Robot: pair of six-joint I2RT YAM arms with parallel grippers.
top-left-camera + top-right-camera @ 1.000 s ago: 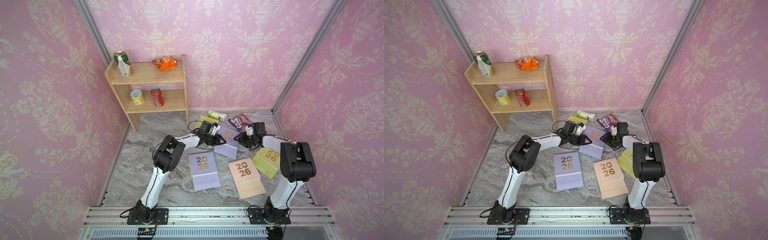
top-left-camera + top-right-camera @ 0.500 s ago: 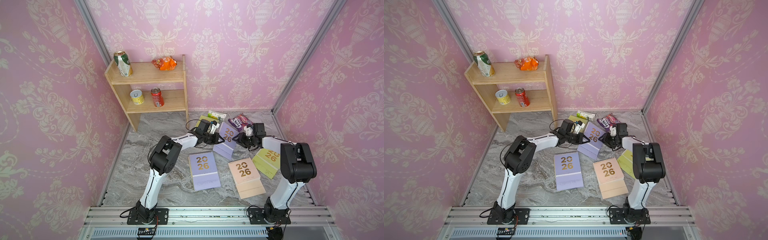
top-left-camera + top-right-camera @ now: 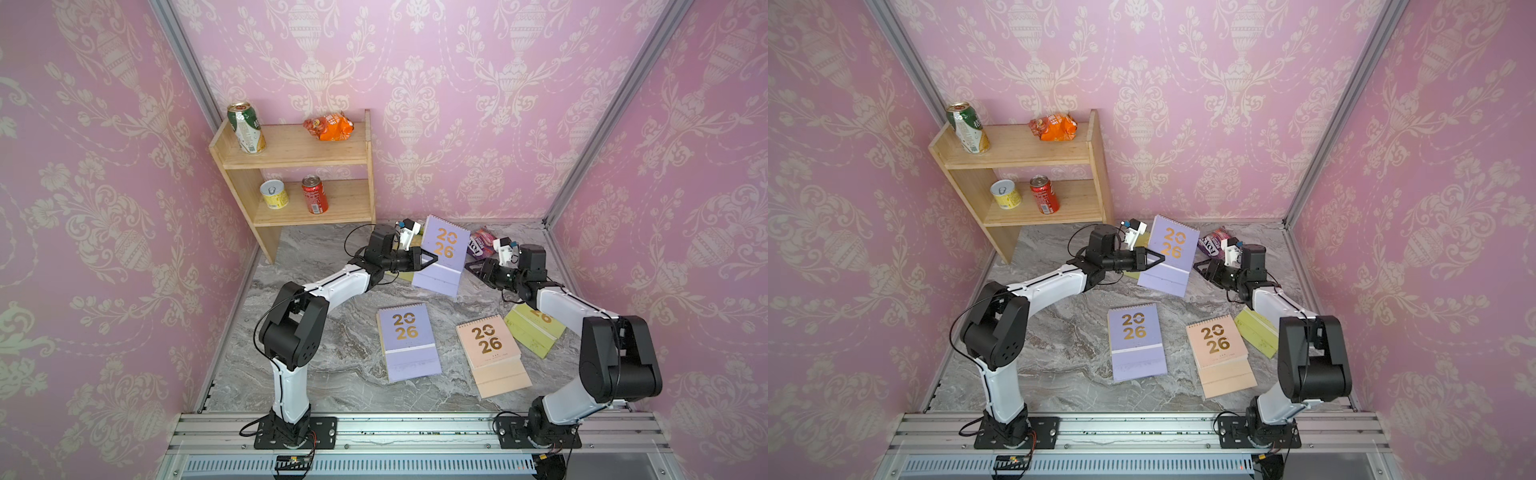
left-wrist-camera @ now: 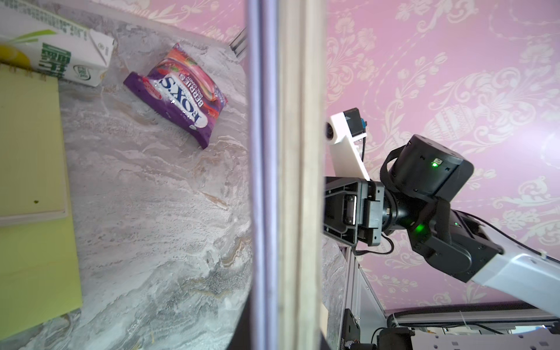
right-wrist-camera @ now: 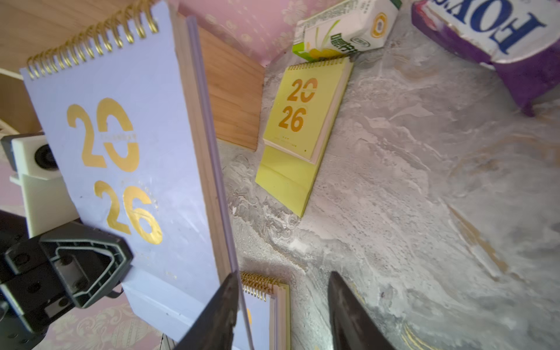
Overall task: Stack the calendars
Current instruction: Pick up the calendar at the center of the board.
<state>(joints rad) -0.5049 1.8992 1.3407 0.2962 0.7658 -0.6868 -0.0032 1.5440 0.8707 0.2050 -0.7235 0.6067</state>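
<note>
My left gripper [image 3: 428,259] is shut on the left edge of a lilac calendar [image 3: 442,253], which it holds tilted up off the marble floor. The right wrist view shows that cover [image 5: 127,169] with a left fingertip [image 5: 69,266] on it. My right gripper [image 3: 478,268] is open just right of this calendar, holding nothing [image 5: 283,274]. A second lilac calendar [image 3: 409,338] and a peach calendar [image 3: 490,353] lie flat in front. One yellow-green calendar [image 3: 536,332] lies under my right arm. Another yellow-green calendar [image 5: 300,127] lies behind the lifted one.
A purple snack packet [image 3: 480,245] and a green-white carton [image 5: 345,30] lie near the back wall. A wooden shelf [image 3: 299,166] with cans and an orange packet stands at the back left. Pink walls close in on three sides.
My left gripper has shut on the lilac calendar and raised it from flat to steeply tilted. The right gripper has opened a little beside it.
</note>
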